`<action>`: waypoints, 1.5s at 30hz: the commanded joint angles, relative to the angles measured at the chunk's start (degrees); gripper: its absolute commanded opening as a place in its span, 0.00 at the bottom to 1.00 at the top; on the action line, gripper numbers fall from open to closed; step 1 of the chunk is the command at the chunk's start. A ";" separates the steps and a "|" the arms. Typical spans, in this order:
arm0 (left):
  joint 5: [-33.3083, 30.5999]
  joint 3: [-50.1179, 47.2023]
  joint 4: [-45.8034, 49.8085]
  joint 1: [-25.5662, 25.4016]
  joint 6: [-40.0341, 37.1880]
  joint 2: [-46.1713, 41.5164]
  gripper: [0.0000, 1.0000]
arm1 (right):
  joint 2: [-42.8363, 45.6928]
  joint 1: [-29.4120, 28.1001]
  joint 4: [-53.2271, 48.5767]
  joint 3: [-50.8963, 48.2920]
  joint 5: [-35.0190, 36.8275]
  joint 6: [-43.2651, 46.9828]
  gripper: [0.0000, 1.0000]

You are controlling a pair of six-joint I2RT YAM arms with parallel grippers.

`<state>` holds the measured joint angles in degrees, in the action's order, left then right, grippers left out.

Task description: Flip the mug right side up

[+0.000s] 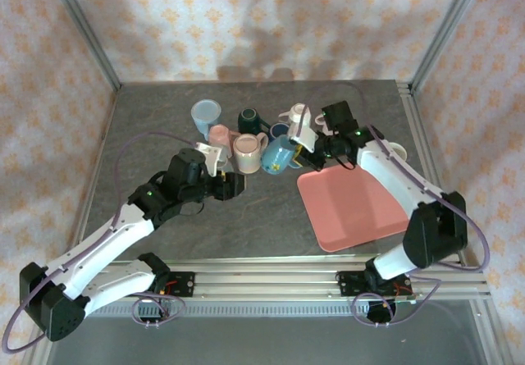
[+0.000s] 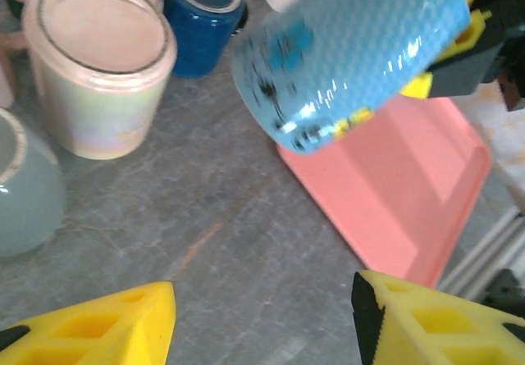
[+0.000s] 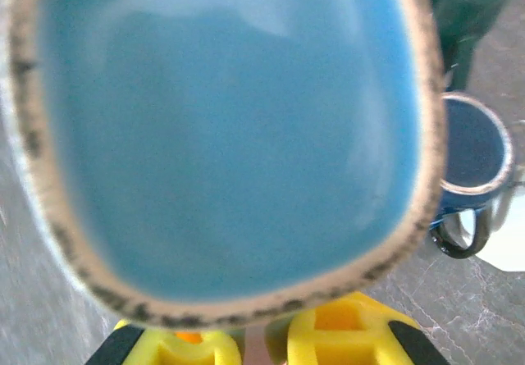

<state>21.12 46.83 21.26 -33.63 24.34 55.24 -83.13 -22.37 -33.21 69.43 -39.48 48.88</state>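
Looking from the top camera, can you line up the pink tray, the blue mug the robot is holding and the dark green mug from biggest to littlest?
1. pink tray, biggest by far.
2. blue mug.
3. dark green mug, looks slightly smaller, but it sits farther back, so those two are close.

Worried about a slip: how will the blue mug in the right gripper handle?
The blue mug looks glossy, probably slippery. Pinched at its handle by the right gripper and tilted, it may pivot. Likely rigid, chippable ceramic.

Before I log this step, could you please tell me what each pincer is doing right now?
Left pincer: open, empty.
Right pincer: closed on the blue mug.
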 commanded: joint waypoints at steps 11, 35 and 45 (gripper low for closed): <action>8.57 2.34 -15.02 0.38 19.89 -0.69 0.63 | 10.03 -0.25 21.56 0.94 4.39 -62.52 0.00; -3.02 8.28 -30.96 -2.15 62.77 9.84 0.52 | 21.18 -2.16 41.32 -10.72 7.67 -102.83 0.00; -2.01 13.94 -36.91 -4.49 63.38 17.62 0.46 | 23.81 -2.15 38.52 -10.70 7.14 -103.77 0.00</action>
<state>19.03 58.33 -13.21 -37.41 87.44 72.36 -61.73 -24.34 1.26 58.26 -32.36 -54.46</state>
